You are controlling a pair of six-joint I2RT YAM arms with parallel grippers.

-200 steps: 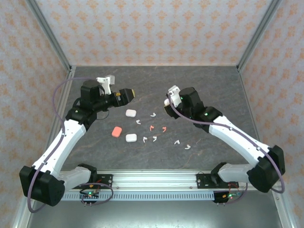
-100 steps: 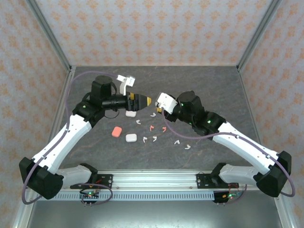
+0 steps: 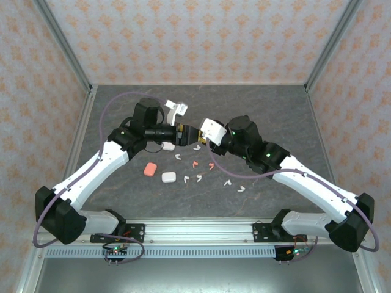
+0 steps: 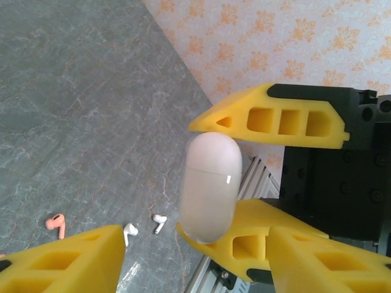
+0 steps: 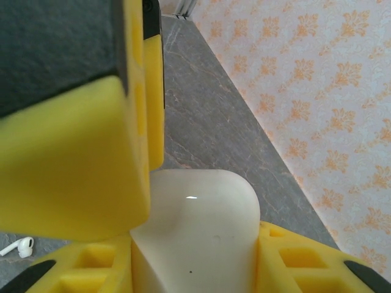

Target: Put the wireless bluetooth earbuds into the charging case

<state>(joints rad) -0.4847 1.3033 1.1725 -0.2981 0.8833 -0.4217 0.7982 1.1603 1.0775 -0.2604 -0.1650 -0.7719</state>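
Gripping a white charging case (image 4: pixel 211 186) in the right jaws, well above the surface (image 3: pixel 275 110), lid shut, pinched end to end from lid top to base. Facing it with the left jaws parted to either side, nothing gripped; cannot tell whether either one touches the shell. Expect a light, stiff, glossy pebble, likely to squirt out under a skewed squeeze, so probably best to take hold across the broad faces below the lid seam and leave the lid free to swing. Look for the earbuds (image 3: pixel 227 182) down on the surface beneath both arms, scattered and apart, mostly white plus two coral earbuds (image 3: pixel 195 165). Treat as featherweight, slick and easily flicked, best pinched across the stem. Mind two spare white cases (image 3: pixel 169 177) and a coral case (image 3: pixel 149 168) just beside that scatter. Plenty of bare surface toward the patterned walls (image 3: pixel 195 36), less toward the near rail (image 3: pixel 195 229).
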